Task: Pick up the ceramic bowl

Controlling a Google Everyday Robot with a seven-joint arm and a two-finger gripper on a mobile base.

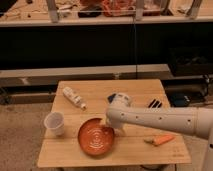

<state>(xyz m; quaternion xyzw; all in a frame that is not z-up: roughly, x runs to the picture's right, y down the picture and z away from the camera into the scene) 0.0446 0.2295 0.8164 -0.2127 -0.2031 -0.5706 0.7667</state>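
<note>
The ceramic bowl point(96, 137) is a wide, shallow orange-brown dish with pale rings inside, resting near the front middle of the wooden table point(135, 92). My white arm reaches in from the right, and the gripper point(109, 124) hangs at the bowl's far right rim. The arm's end covers the gripper's tip, but it is open and not holding the rim.
A small white cup point(54, 123) stands left of the bowl. A white bottle point(73, 97) lies at the back left. An orange carrot-like item point(160, 140) lies front right, and a dark object point(155, 103) sits at the right. Shelving stands behind the table.
</note>
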